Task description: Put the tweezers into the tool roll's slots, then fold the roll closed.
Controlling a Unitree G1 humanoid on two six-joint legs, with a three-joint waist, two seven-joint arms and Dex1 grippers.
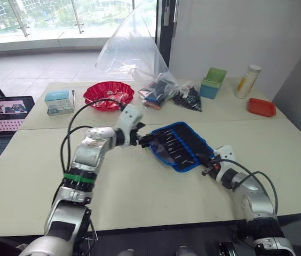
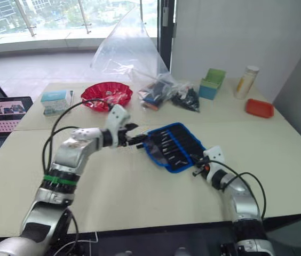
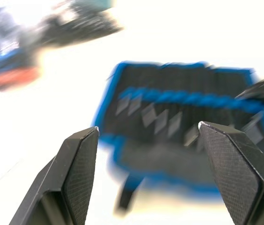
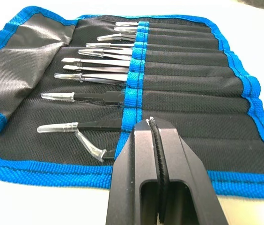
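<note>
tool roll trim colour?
Bright blue trim around the black tool roll; clearest in the right wrist view.

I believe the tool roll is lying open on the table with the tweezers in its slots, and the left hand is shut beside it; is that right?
Not quite: the left hand is open, not shut. The left wrist view shows its two fingers spread wide apart in front of the roll. The rest holds: the tool roll lies open on the table with the tweezers in its slots.
</note>
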